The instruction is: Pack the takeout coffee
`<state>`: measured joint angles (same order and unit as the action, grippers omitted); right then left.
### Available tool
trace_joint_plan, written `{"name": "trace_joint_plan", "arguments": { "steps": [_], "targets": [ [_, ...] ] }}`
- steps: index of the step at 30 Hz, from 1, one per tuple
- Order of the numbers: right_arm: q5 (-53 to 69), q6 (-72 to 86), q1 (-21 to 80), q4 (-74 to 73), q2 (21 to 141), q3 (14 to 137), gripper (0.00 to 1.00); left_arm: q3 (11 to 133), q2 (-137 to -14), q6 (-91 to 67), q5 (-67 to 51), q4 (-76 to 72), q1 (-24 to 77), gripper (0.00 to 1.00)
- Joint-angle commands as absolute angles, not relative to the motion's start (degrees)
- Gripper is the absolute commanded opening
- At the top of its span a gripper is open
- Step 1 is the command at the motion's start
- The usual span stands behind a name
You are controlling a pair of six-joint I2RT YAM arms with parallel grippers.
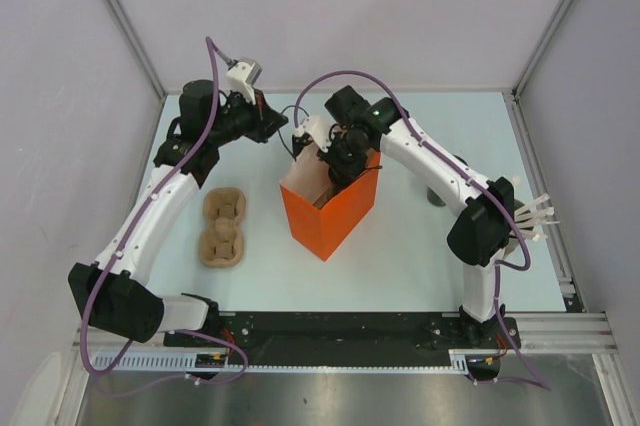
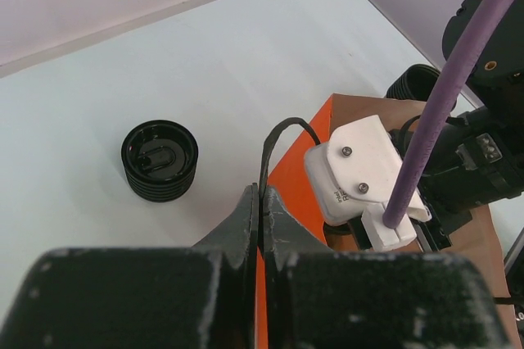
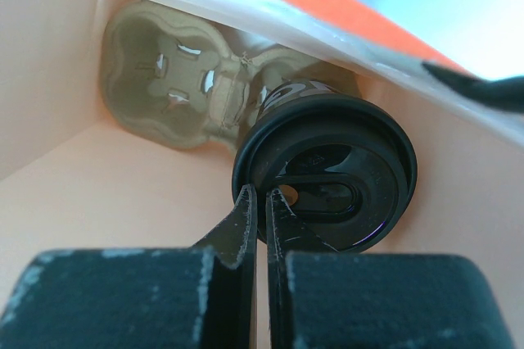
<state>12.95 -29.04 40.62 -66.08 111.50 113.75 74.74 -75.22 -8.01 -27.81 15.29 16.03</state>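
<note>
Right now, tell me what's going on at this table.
The right gripper is down inside the orange bag, shut on the lid rim of the coffee cup over one end of a pulp tray in the bag's bottom. Whether the cup is seated is unclear. The left gripper pinches the bag's black handle. A second black cup stands on the table.

Counted: three black cups, namely first cup [image 2: 160, 160], second cup [image 2: 413, 83], third cup [image 3: 327, 177]. Two pulp trays: bench tray [image 1: 223, 228], bagged tray [image 3: 155, 62]. One orange bag [image 1: 335, 216].
</note>
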Motion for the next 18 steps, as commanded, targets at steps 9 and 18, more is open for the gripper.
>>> {"name": "trace_joint_plan", "arguments": {
  "steps": [9,18],
  "targets": [
    [14.1,-29.5,40.8,-65.6,109.3,113.4,0.00,75.2,-75.1,-9.2,-27.1,13.9,16.4,0.01],
    [14.6,-30.1,41.1,-66.4,109.6,113.3,0.00,75.4,-75.2,-9.3,-26.5,13.9,16.4,0.01]
  ]
}}
